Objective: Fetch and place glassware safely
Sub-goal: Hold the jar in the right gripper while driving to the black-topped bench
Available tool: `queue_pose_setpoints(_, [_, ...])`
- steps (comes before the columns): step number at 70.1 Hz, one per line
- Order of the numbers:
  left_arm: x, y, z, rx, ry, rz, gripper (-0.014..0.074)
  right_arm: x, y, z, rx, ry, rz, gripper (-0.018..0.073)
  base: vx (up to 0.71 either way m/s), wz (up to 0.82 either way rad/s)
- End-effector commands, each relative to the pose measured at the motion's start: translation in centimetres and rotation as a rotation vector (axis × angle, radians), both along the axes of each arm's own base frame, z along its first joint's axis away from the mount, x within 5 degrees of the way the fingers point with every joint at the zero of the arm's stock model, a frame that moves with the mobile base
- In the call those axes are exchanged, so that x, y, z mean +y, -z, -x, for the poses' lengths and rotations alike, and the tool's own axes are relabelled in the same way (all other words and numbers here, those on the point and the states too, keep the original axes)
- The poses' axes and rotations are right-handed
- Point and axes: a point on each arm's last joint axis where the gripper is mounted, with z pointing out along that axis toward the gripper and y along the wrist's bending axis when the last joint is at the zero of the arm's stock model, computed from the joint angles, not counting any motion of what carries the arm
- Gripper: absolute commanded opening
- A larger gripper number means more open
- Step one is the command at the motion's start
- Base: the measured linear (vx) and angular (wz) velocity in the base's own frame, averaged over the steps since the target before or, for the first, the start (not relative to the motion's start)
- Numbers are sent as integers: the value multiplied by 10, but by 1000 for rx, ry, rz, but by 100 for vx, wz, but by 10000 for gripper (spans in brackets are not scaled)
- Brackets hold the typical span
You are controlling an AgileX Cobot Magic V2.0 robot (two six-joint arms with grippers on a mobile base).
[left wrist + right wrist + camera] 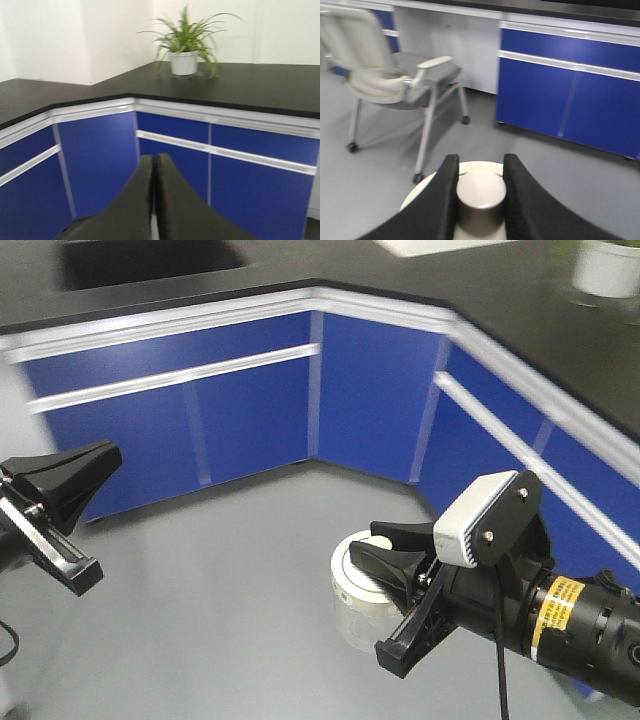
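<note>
Left gripper (154,195) fingers pressed together, empty, blue cabinets (100,160) straight ahead of it. Right gripper (480,167) clamped on cream lid knob (481,197) of glass jar (350,605); jar sits between and below its fingers.

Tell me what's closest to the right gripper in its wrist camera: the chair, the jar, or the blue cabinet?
1. The jar: its knob sits inside the right gripper.
2. The chair: left side, on the floor ahead.
3. The blue cabinet: farther back, right side.
</note>
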Motion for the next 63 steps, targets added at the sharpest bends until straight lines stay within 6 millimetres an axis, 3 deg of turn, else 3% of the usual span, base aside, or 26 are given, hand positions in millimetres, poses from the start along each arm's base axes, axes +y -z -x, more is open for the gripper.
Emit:
queue_pose_setpoints(1, [-3,-15,1,-60,26,67,-7,4,-23,1,-85,-41,-96,-1,27,-75])
queue_pose_setpoints(63, [-3,-15,1,-60,26,67,-7,4,-23,1,-85,-41,-96,-1,21,-77])
